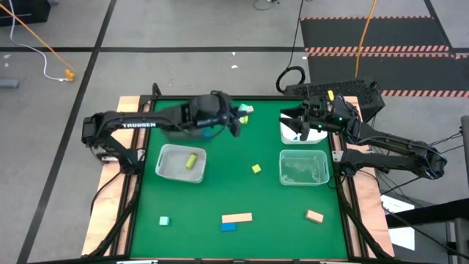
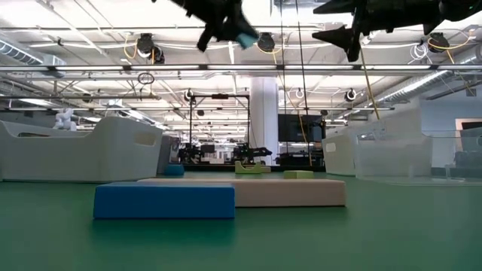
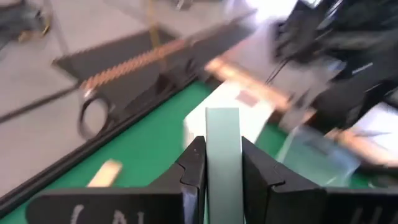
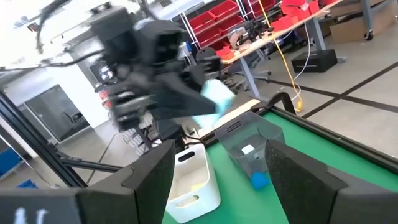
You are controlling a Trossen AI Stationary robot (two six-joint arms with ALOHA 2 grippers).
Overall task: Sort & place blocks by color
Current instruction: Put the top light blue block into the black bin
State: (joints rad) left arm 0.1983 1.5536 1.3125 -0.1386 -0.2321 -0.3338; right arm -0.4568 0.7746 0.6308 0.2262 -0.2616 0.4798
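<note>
Left pincer [image 3: 217, 163] clamps mint block [image 3: 222, 155]; right pincer [image 4: 214, 165] wide, empty.

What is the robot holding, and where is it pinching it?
The left claw pinches a mint green block by its two long sides. The right claw is open, holding nothing.

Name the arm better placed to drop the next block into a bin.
Left. Its gripper is shut on a mint block, raised above the table's far side. The right gripper hangs open and empty over the white bin.

Bright overhead ceiling lights glare in low view; both wrist views motion-blurred; high view evenly lit, sharp.
</note>
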